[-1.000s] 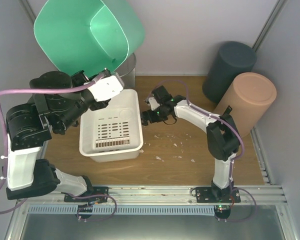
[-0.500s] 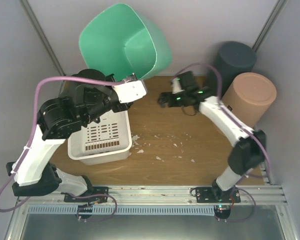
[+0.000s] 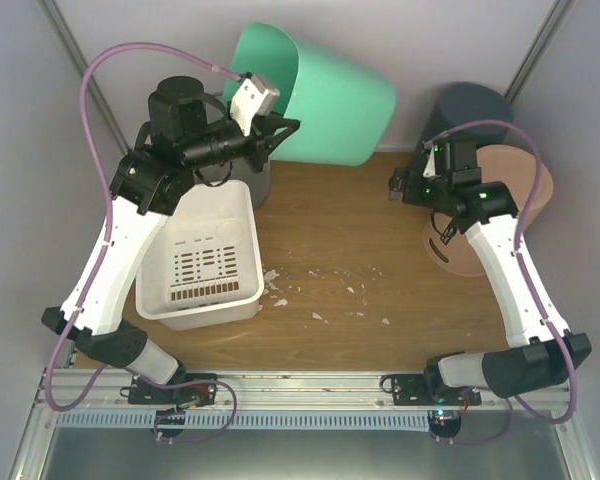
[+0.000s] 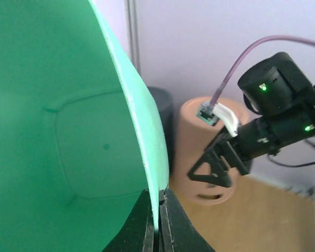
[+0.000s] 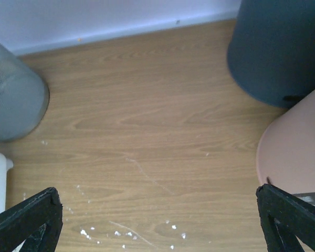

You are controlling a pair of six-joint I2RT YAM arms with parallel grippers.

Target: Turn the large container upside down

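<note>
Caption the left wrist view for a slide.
Left tool clamps the rim of the green container; a peach bin stands behind.

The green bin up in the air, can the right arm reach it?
Probably yes. The right gripper is open, and nothing stands between it and the green bin.

The top view overlooks the whole bench [image 3: 360, 270] from behind. The left wrist view faces sideways, close against the large container [image 4: 52, 131]; the right wrist view looks down. All share the peach cylinder [image 3: 532, 185].
</note>
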